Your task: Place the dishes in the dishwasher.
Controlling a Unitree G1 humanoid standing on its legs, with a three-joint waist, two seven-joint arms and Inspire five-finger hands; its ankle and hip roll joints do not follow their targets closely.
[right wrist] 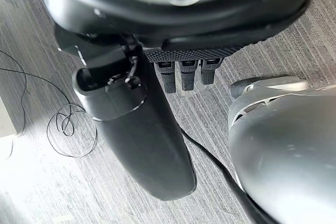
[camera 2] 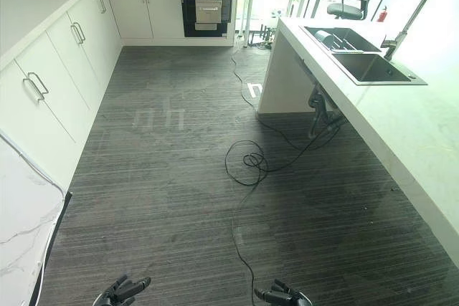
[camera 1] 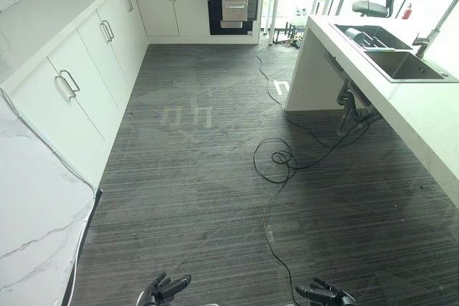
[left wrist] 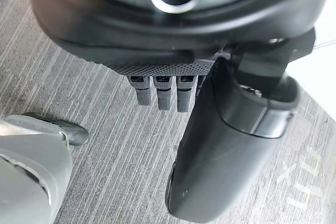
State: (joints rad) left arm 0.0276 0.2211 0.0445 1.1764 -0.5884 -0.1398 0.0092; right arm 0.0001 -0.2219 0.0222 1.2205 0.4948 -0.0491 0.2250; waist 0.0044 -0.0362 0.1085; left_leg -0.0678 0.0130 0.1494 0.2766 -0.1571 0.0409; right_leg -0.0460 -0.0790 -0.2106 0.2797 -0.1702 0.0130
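Nearest to the camera, at the low edge of the head views, hang the left hand (camera 1: 166,289) and the right hand (camera 1: 326,296). Both are empty. In each wrist view the fingers (left wrist: 160,94) point straight down to the floor (camera 1: 215,198) and the thumb stands away from them, so the fingers are apart and relaxed and they hold nothing. The same is true for the right hand's fingers (right wrist: 186,77).

Between the hands and the far wall there is striped dark floor with a long black cable on it.

Further on, to the robot's right, stands the worktop (camera 1: 430,116) with a sink (camera 1: 391,51) in it. In the far basin of the sink lies a dark thing, maybe a cup or a bowl on its side; I cannot tell it for sure. This seems to be the dishes of the task. They are well apart from both hands, ahead and to the right, so the right hand is the nearer one.

Farthest, in the back wall between the white cabinets (camera 1: 154,5), is the dishwasher (camera 1: 233,6), a dark opening with something pulled forward in it. It lies straight ahead, slightly to the right.

I judge that the robot must walk forward and turn to the right to the sink before any grasp is possible.
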